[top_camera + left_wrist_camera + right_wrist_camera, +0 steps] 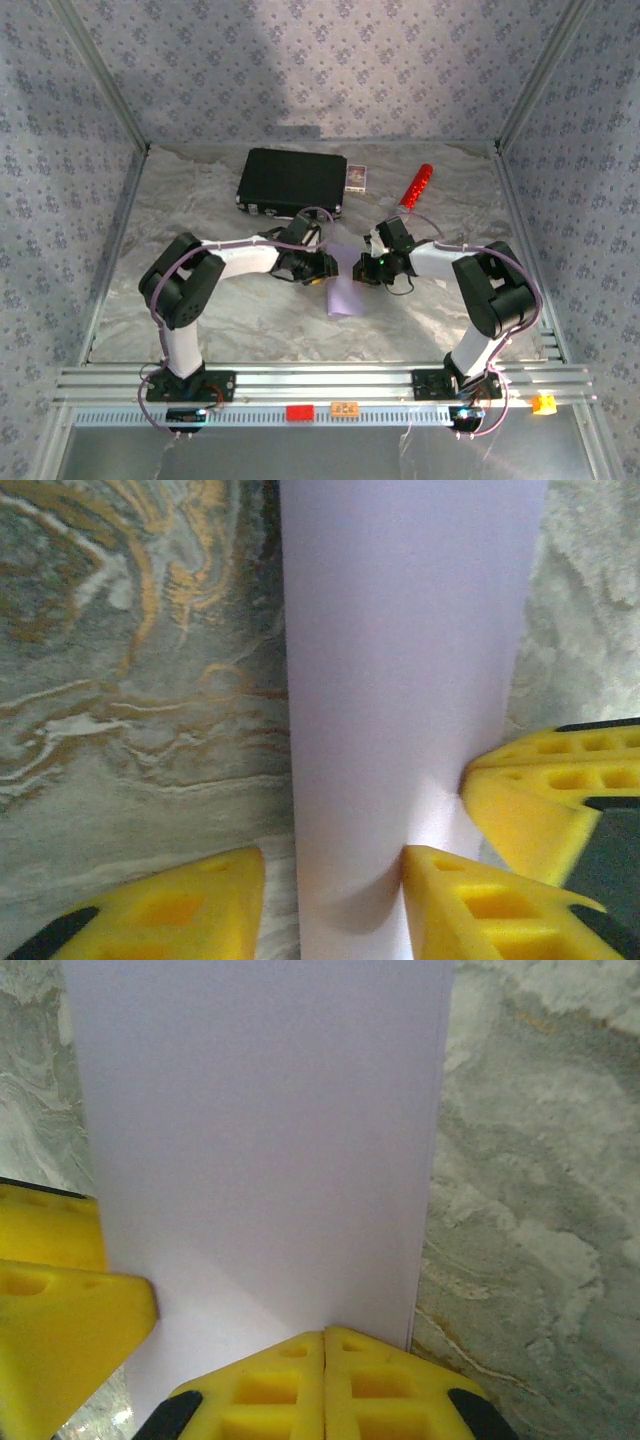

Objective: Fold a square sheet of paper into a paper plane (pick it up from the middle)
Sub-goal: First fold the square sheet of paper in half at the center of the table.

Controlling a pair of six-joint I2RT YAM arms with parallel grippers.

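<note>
On the table lies a paper sheet. The left gripper has its fingers apart around it; the right gripper is shut on top of it.

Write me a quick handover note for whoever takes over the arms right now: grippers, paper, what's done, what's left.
Left gripper: open, fingers set apart across the paper.
Right gripper: shut, tips at the paper's opposite side; I can't tell whether they pinch it.
Paper: lying on the table between the two grippers.
Done: the paper shows as a narrow strip, so it is probably folded in half once.
Left: no pointed nose or wings yet, so those folds are to do.
Black case, small box and red tube sit at the back, apart from the work.
</note>
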